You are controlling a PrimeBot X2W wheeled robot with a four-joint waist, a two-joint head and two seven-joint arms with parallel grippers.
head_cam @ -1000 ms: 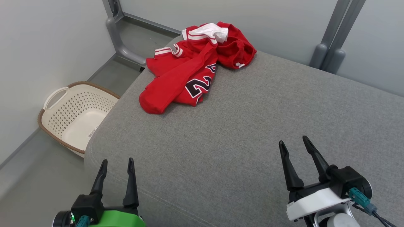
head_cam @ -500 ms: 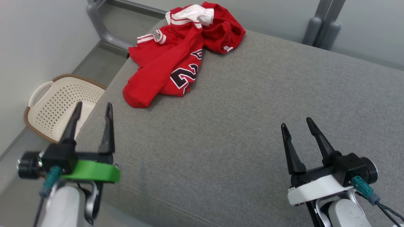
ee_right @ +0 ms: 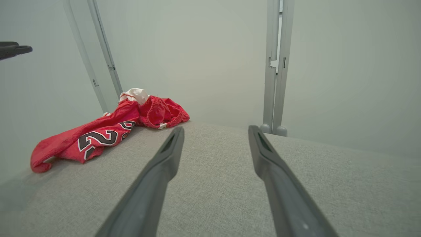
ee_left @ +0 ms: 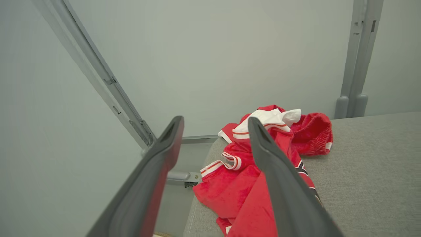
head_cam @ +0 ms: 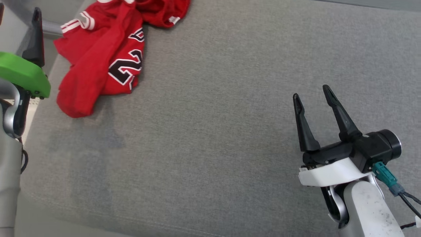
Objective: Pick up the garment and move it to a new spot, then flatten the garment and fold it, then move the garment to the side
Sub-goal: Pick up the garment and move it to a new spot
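The garment (head_cam: 98, 62) is a crumpled red jersey with white trim and black numerals, lying at the far left end of the grey cushioned surface (head_cam: 213, 138). My left gripper (head_cam: 18, 11) is raised at the left edge of the head view, just left of the garment and apart from it, open and empty. Its wrist view looks between the left gripper's (ee_left: 215, 120) spread fingers nearly level at the walls, with the garment (ee_left: 230, 194) low and right of centre. My right gripper (head_cam: 310, 91) hovers open and empty over the right side of the surface, far from the garment (ee_right: 98, 138).
Pale walls enclose the surface at the back and left. Grey metal frame posts (ee_right: 274, 65) stand behind the far edge, and a slanted rail (ee_left: 108, 82) runs behind the garment. The surface's left edge drops off beside the garment.
The head camera has tilted down and shifted. My left gripper has risen and gone forward to beside the garment. The right gripper has edged forward. Both stay open; the garment lies as before.
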